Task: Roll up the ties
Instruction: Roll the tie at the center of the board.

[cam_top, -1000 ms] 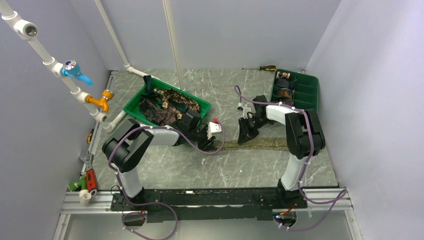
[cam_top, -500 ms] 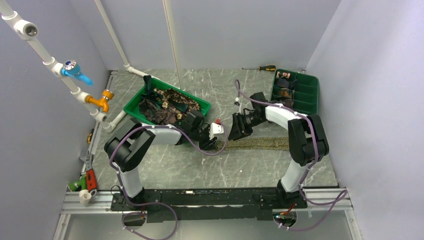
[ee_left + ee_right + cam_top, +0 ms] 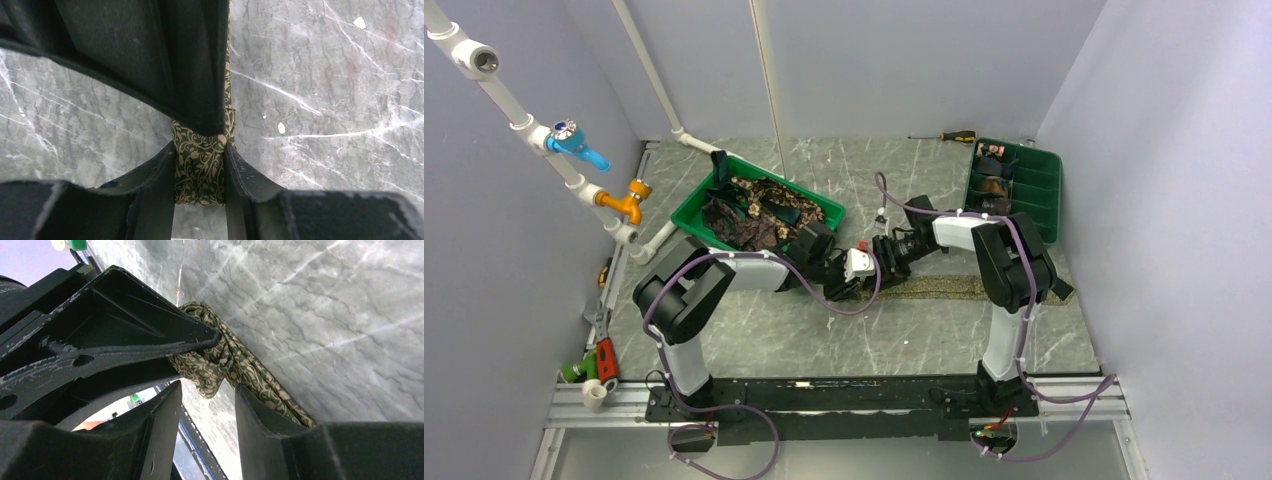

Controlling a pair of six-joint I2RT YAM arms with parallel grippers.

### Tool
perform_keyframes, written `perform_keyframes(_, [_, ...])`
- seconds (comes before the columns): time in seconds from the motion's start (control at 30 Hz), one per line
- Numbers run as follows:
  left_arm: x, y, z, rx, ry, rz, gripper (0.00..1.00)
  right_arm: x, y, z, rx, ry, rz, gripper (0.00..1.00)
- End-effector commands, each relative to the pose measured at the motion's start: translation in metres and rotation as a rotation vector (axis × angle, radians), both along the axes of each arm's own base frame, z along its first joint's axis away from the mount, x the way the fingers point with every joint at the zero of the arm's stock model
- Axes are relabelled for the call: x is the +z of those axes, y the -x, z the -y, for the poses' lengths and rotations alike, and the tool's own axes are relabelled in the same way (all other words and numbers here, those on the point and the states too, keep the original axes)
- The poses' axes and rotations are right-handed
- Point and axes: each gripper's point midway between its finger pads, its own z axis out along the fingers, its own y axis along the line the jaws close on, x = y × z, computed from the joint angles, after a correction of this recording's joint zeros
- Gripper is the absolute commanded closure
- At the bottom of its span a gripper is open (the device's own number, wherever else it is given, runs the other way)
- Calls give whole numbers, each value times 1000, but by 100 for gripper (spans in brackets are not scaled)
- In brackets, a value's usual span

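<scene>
The tie point(image 3: 934, 287) lies flat on the table point(image 3: 754, 335) as a strip. Its long axis runs straight out from the left claw point(image 3: 200, 147), under the right claw point(image 3: 207, 385) and on beyond it. The left claw is closed on the near end, with a finger against each edge of the patterned cloth, which fills the gap between them. The right claw faces it almost nose to nose, jaws apart and gripping nothing. The doubled-over end of the tie sits just ahead of its fingertips, and the rest of the strip trails back past one finger. Whether that bunched end is only a first fold or already a turn of the roll is hard to tell from this close. Both claws are at the same end, and the whole free length lies on the far side of the right claw. The roll therefore has to travel along the axis, away from the left claw. The left claw is on the cloth, so it looks better placed to turn the end over, while the right claw would need to close on the fold or press the strip down.
</scene>
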Motion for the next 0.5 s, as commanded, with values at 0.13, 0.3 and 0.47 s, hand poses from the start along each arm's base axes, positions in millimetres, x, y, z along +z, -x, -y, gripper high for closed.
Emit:
perform_keyframes(0.13, [-47,15,-30,21,-175,-51,62,4,-4,-17,33,-57,24,68])
perform_keyframes(0.3, [-45,16,-28,11,-165,-53,54,-21,-3,-5,46,58,29,100])
perform_keyframes(0.47, [2,2,-23,55,55,-10,13,-46,-3,15,38,203,46,100])
